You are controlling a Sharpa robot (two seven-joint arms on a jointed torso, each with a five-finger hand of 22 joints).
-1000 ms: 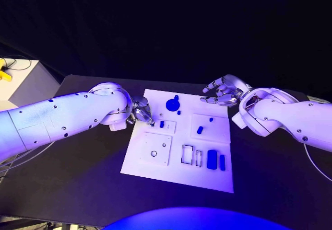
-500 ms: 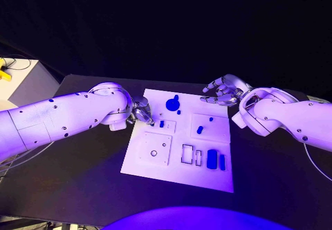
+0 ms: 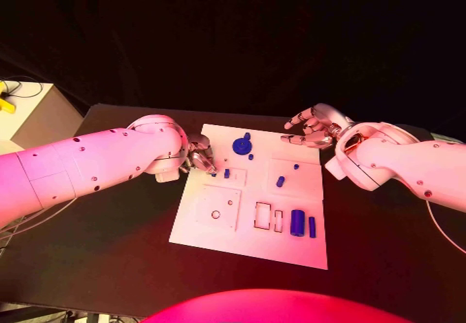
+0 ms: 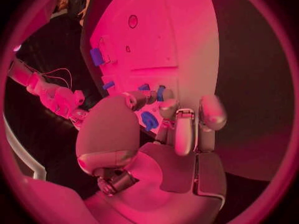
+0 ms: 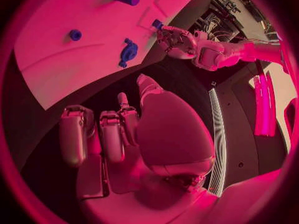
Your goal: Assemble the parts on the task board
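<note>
The white task board point(image 3: 248, 245) lies in the middle of the table. My left hand point(image 3: 199, 160) is at its left edge, where thumb and a finger point(image 4: 167, 107) pinch a small blue peg point(image 4: 161, 93), also seen as the peg point(image 5: 157, 24) at that hand's tips. Beside it a second small peg point(image 3: 227, 173) stands in the board. My right hand point(image 3: 312, 131) hovers over the board's far right corner, fingers apart and loosely curled, holding nothing. A round blue part with a tab point(image 3: 243, 146) lies at the far end.
More blue parts sit on the board: a short oblong point(image 3: 281, 182), a thick oblong point(image 3: 298, 222), a thin bar point(image 3: 312, 227), and two small studs. A small ring point(image 3: 215, 215) and two open slots point(image 3: 262, 215) mark the near half. A pale cabinet point(image 3: 24, 111) stands far left.
</note>
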